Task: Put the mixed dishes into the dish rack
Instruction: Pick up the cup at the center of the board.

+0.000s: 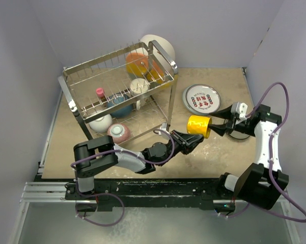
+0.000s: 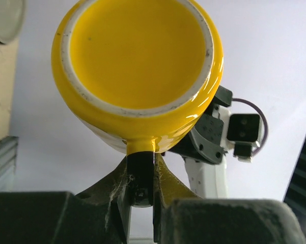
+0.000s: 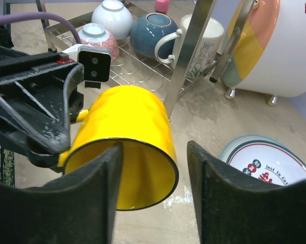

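The yellow cup [image 1: 198, 125] hangs on its side above the table, right of the dish rack [image 1: 117, 86]. My left gripper [image 1: 191, 137] is shut on the cup's handle; in the left wrist view the jaws [image 2: 141, 162] pinch the handle under the cup's base [image 2: 137, 56]. My right gripper [image 1: 217, 122] is open at the cup's mouth [image 3: 127, 132]: one finger [image 3: 86, 198] overlaps the opening, the other [image 3: 229, 198] stands clear outside the rim. The red-lettered white plate [image 1: 201, 99] lies flat on the table behind the cup.
The rack's lower tier holds a white bowl [image 1: 100, 123], a small patterned bowl [image 1: 118, 133], a dark blue bowl [image 1: 119, 104] and a mug [image 1: 139, 87]. An orange surface shows behind the upper tier. It is part of the face of a large white object that stands behind the rack.
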`<control>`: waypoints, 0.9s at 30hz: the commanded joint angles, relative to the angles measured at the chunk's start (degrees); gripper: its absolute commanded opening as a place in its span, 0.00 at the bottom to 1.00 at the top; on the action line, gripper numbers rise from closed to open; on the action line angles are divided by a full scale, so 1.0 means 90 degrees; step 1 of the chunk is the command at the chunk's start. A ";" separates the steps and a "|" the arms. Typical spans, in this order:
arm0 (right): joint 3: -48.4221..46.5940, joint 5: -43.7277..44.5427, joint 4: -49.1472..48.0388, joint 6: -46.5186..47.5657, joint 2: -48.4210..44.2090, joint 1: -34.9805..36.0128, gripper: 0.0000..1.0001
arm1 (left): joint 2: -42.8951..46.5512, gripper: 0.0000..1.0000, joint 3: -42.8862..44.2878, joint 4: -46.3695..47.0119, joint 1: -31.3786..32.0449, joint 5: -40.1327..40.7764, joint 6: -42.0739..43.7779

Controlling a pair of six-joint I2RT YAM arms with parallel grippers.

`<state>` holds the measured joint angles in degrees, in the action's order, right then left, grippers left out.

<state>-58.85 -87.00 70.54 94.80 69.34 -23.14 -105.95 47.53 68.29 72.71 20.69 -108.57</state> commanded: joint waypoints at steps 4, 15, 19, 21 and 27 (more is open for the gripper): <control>-0.0009 -0.0936 0.0268 0.0226 -0.0240 0.0027 0.65 | 0.0608 0.00 -0.0246 0.0715 -0.0052 0.0376 0.0760; -0.0221 -0.0495 0.0298 0.0217 -0.0283 -0.0222 0.69 | 0.1451 0.00 -0.0525 -0.0356 0.0026 0.0743 0.2089; -0.0342 -0.0333 0.0310 0.0077 -0.0283 -0.0371 0.69 | 0.1637 0.00 -0.0625 -0.0688 0.0046 0.0849 0.2332; -0.0364 -0.0315 0.0311 0.0030 -0.0285 -0.0440 0.69 | 0.1690 0.00 -0.0671 -0.0758 0.0064 0.0864 0.2458; -0.0373 -0.0275 0.0308 -0.0017 -0.0260 -0.0623 0.69 | 0.1912 0.00 -0.0656 -0.1080 0.0112 0.0714 0.3747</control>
<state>-60.20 -87.13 71.72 95.48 67.68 -27.70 -93.43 40.69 56.07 73.12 27.29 -85.30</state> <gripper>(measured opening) 0.689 0.189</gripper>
